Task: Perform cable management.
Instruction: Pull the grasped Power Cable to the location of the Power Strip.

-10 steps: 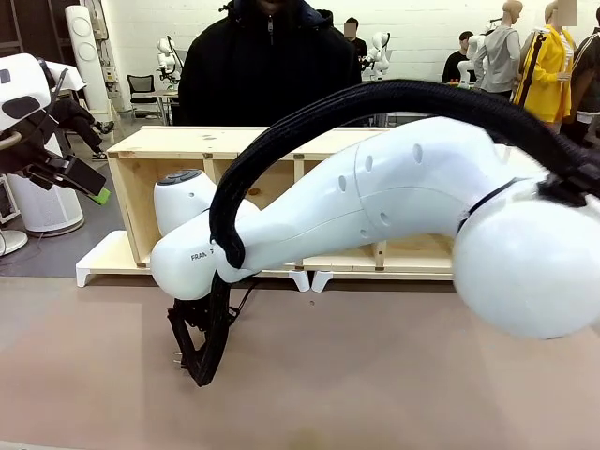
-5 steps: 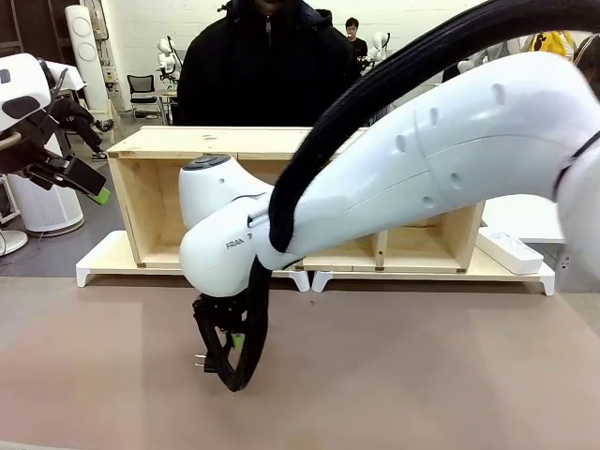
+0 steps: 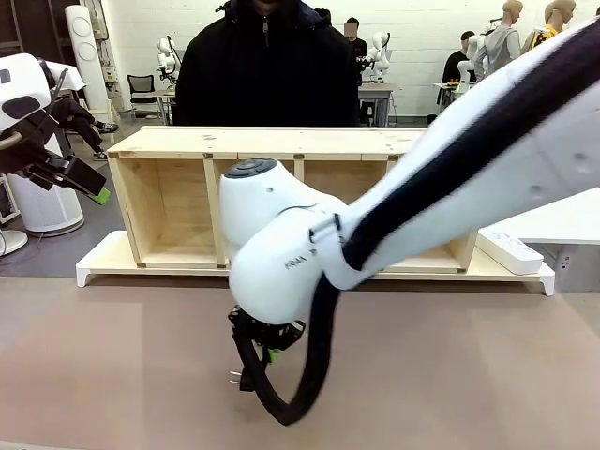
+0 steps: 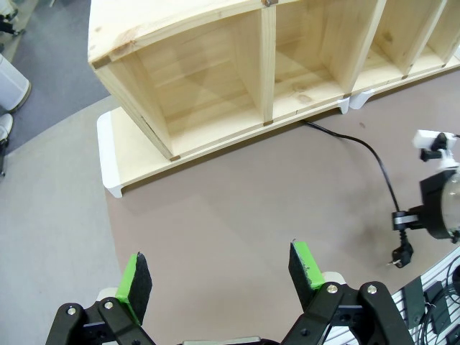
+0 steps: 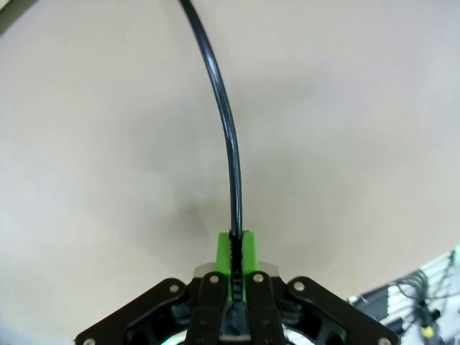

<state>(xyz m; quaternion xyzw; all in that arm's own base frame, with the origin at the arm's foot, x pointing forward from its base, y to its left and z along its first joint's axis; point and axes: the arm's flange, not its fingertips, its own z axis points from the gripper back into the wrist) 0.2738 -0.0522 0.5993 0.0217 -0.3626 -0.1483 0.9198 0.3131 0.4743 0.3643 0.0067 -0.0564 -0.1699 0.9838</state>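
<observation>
The cable point(image 5: 224, 115) is a thin black cord that runs up from between the green pads of my right gripper point(image 5: 234, 248), which is shut on it just above the brown table. In the front view the right gripper point(image 3: 267, 352) hangs below the white wrist, and the cable's plug point(image 3: 238, 378) sticks out to its left. Seen from the left wrist, the cable point(image 4: 374, 154) comes from under the wooden shelf and ends in the plug point(image 4: 400, 255). My left gripper point(image 4: 219, 277) is open and holds nothing, high at the table's left side point(image 3: 94, 187).
A wooden shelf point(image 3: 178, 202) with open compartments stands on white risers along the table's far edge. A white power strip point(image 3: 509, 251) lies at its right end. A person in black point(image 3: 267, 66) stands behind it. The right arm's thick ribbed hose point(image 3: 305, 394) loops low over the table.
My right arm has swung to the right across the table's front, carrying the plug end of the cable with it. The left arm has stayed still.
</observation>
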